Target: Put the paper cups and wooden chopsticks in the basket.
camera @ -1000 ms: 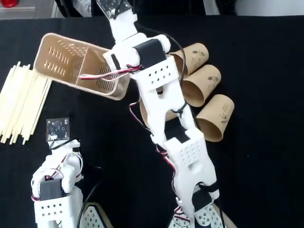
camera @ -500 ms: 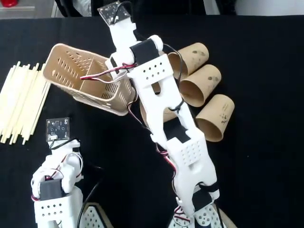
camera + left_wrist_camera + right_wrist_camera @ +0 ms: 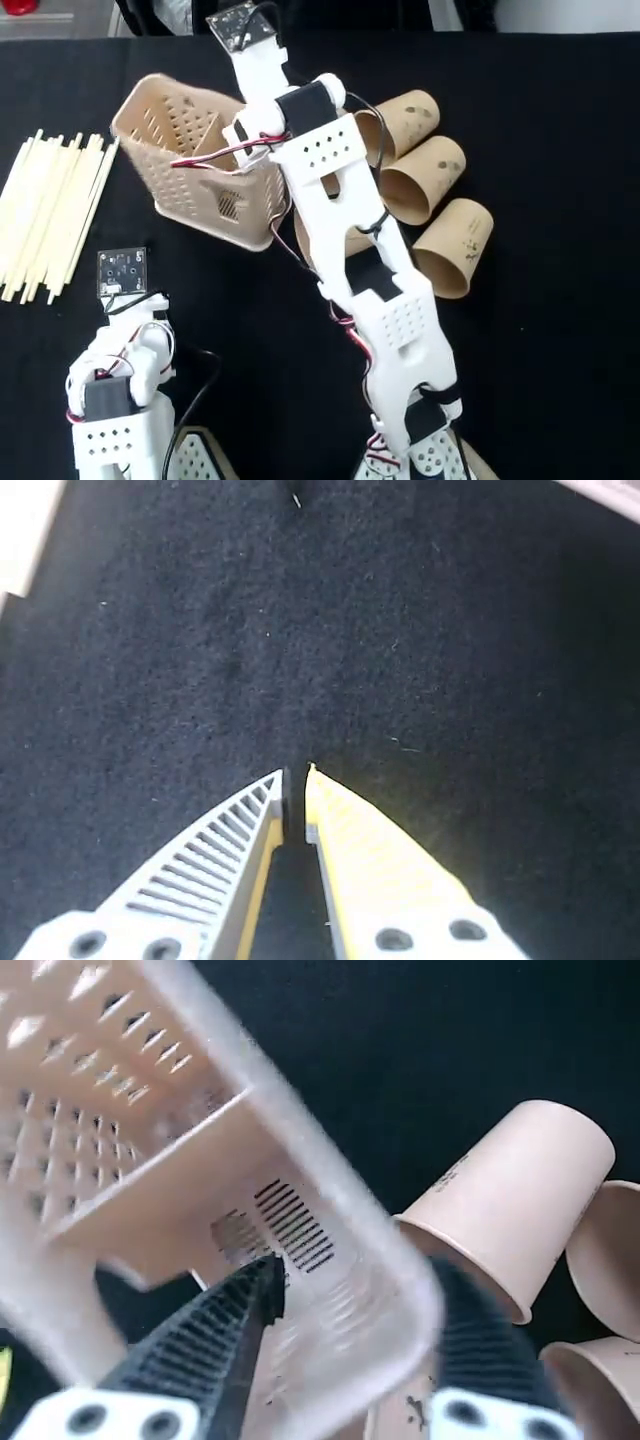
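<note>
Beige basket (image 3: 200,205) tilted, wall released by right gripper (image 3: 360,1295) | left gripper (image 3: 297,775) closed, empty | chopsticks (image 3: 50,215) on table (image 3: 560,330)

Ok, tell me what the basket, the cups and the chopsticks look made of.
Basket: beige moulded plastic by the look, smooth, with slotted walls.
Cups: brown paper, matte, thin-walled.
Chopsticks: probably bare pale wood; thin straight sticks.

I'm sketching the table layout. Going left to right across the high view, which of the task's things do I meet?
wooden chopsticks → basket → paper cups
</note>
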Robot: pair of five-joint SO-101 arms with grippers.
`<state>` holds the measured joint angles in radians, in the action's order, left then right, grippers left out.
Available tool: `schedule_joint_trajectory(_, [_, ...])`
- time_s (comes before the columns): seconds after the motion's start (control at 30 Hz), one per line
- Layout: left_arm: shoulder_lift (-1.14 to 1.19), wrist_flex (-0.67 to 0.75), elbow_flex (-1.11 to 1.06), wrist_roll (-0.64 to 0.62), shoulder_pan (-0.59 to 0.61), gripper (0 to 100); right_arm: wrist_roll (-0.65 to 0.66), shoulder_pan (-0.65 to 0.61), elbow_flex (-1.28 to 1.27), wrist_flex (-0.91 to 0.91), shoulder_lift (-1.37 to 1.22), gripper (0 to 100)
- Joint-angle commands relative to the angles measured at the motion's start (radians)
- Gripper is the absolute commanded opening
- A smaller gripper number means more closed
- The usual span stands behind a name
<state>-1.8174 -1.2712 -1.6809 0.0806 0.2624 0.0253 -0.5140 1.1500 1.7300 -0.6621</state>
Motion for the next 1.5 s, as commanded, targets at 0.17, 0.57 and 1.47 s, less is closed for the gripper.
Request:
schedule_joint_trajectory(0.17, [-0.002,0.0,-0.019,0.0,-0.001,5,0.127,-0.028,0.001,0.034,0.228,42.3])
schedule_joint_trajectory(0.57, [-0.002,0.0,-0.019,0.0,-0.001,5,0.296,0.012,-0.581,0.034,0.82,42.3])
schedule_joint_trajectory(1.47, [-0.002,0.0,-0.019,0.0,-0.001,5,0.167,0.029,-2.218,-0.888,1.497,42.3])
